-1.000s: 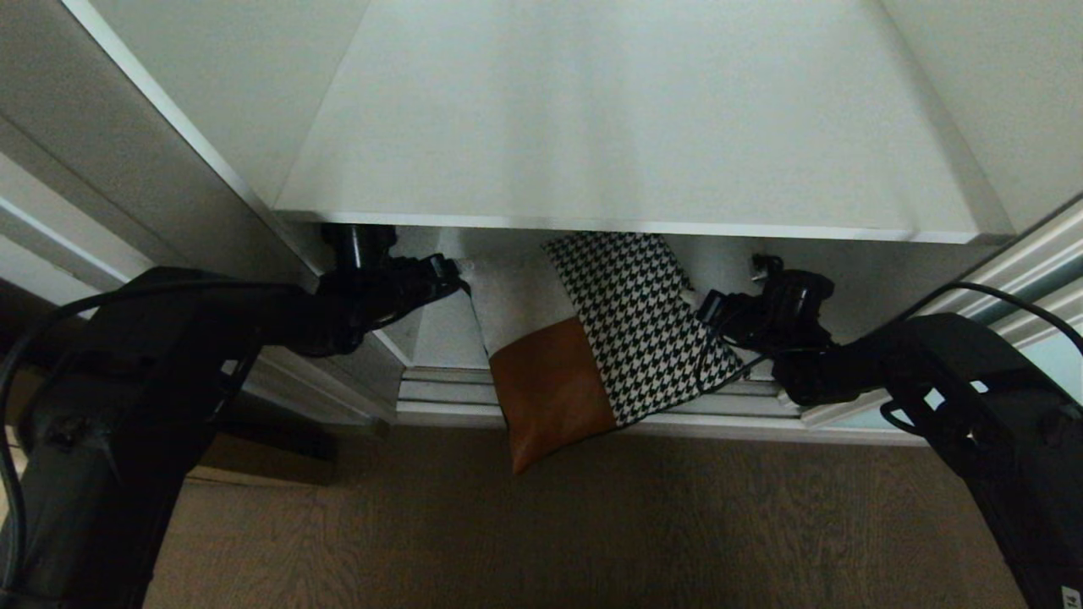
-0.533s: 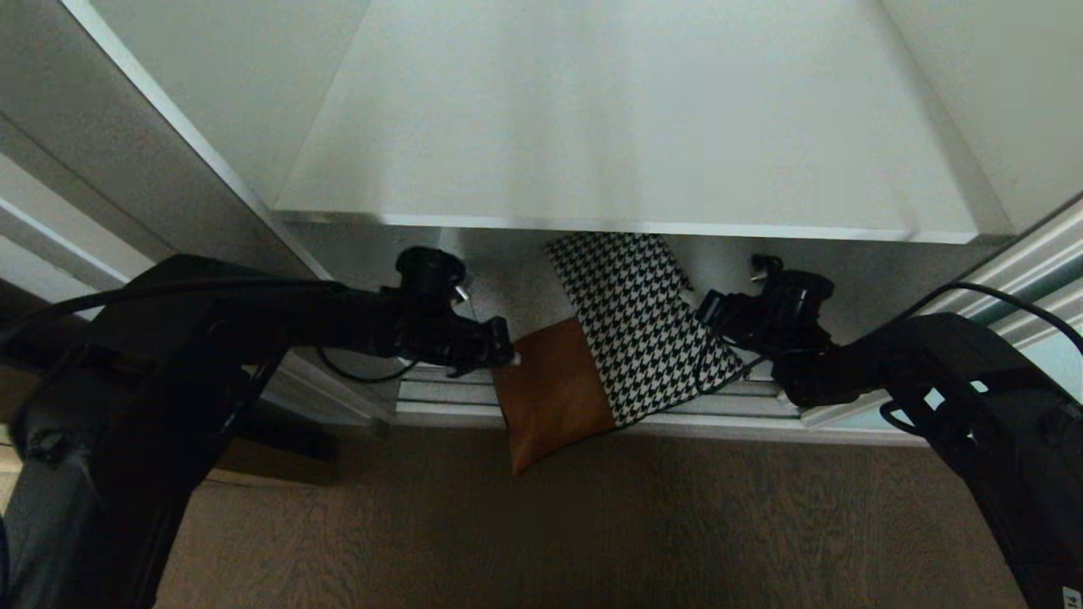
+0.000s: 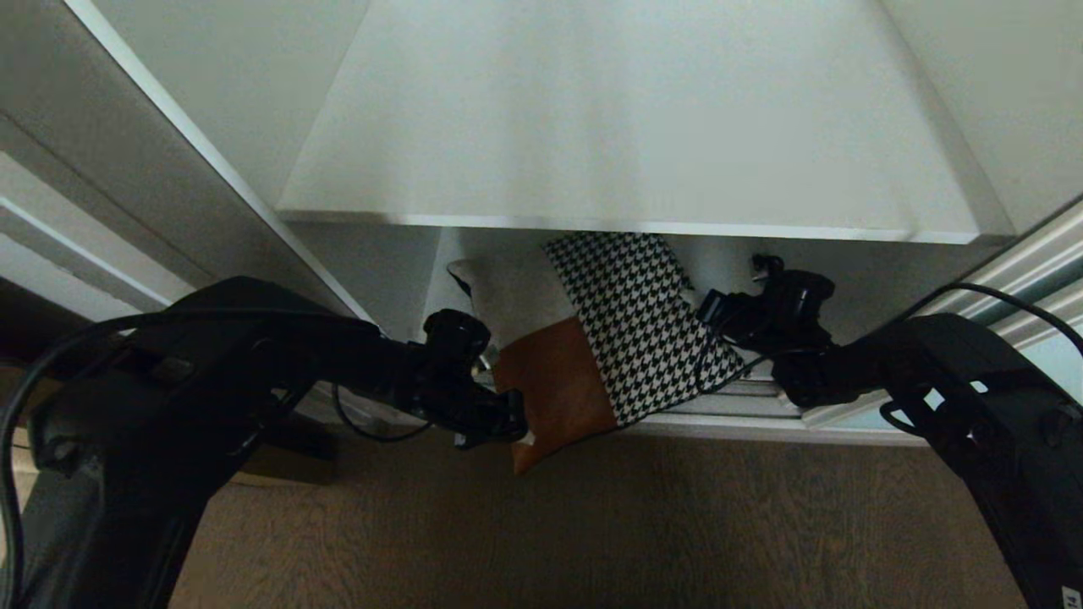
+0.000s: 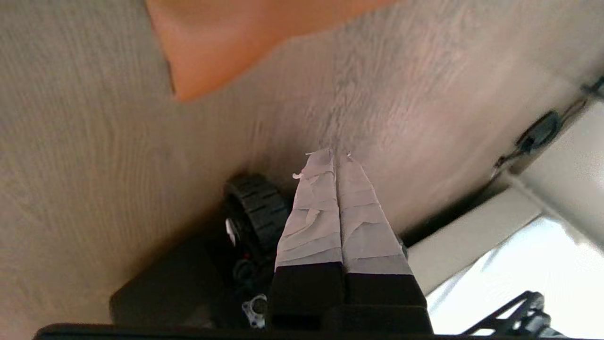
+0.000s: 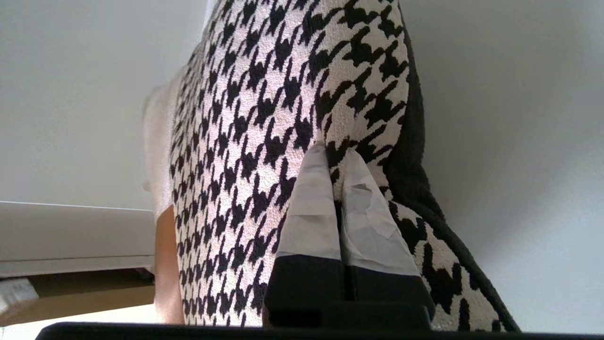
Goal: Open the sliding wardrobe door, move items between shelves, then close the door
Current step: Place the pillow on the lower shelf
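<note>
The items point(image 3: 634, 321) are a soft bundle with a black-and-white houndstooth piece and a rust-orange piece point(image 3: 554, 389), lying under the white shelf point(image 3: 626, 127) and hanging over the wardrobe's front track. My right gripper point(image 3: 706, 311) is shut on the houndstooth cloth point(image 5: 264, 94), a fold pinched at its taped tips point(image 5: 336, 150). My left gripper point(image 3: 526, 436) hovers by the orange corner, shut and empty. In the left wrist view it point(image 4: 334, 153) points at the wood floor, with the orange piece point(image 4: 226, 42) beyond it. The sliding wardrobe door's silver frame point(image 3: 1028, 266) shows at the right edge.
The wardrobe's silver bottom track point(image 3: 440, 393) runs along the front. Grey side panels point(image 3: 101, 178) stand on the left. Brown wood floor point(image 3: 592, 524) lies in front. My base wheel point(image 4: 257, 208) shows beneath the left gripper.
My left gripper has shut and swung out from under the shelf's left end, down and right to the bundle's orange corner. The right arm and the bundle have stayed put.
</note>
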Robot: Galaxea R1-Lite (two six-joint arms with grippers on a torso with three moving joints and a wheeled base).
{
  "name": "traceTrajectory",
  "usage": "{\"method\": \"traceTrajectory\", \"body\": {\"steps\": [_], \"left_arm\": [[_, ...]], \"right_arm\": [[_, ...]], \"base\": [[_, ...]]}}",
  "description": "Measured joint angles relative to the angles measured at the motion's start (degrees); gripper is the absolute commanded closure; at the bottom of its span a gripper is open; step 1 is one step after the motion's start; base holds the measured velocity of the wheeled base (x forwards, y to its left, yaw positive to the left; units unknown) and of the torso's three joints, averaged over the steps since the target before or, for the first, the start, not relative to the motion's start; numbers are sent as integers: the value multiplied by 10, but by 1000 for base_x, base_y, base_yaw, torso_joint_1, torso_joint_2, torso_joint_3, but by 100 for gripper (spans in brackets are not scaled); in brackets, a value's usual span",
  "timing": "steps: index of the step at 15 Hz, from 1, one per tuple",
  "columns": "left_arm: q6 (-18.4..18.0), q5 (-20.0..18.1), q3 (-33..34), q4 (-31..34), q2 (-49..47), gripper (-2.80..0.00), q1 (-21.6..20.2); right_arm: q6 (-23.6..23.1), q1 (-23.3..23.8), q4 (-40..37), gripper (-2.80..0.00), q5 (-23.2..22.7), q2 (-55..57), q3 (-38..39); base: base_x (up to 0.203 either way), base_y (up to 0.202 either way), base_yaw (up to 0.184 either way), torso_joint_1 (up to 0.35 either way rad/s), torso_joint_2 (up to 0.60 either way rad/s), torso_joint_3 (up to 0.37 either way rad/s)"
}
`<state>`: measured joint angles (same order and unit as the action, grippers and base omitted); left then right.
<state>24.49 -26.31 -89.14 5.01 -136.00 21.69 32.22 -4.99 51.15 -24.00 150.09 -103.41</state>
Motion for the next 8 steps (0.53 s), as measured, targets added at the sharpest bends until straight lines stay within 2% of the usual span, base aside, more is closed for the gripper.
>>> {"method": "traceTrajectory", "body": {"steps": [2,4,6,8], "left_arm": [[-16,22,-25,5,-19,0,13],[-40,66,-62,13,-51,0,25],[-67,129,-108,27,-85,0,42],[-98,157,-143,47,-109,0,48]], "right_arm": [[0,0,-1,0,0,-1,1],[0,0,0,0,0,-3,1],[1,0,-1,0,0,-6,3],[2,0,-1,0,-1,-9,4]], "base": [[0,0,0,0,0,0],[0,0,0,0,0,0],[0,0,0,0,0,0],[0,0,0,0,0,0]]}}
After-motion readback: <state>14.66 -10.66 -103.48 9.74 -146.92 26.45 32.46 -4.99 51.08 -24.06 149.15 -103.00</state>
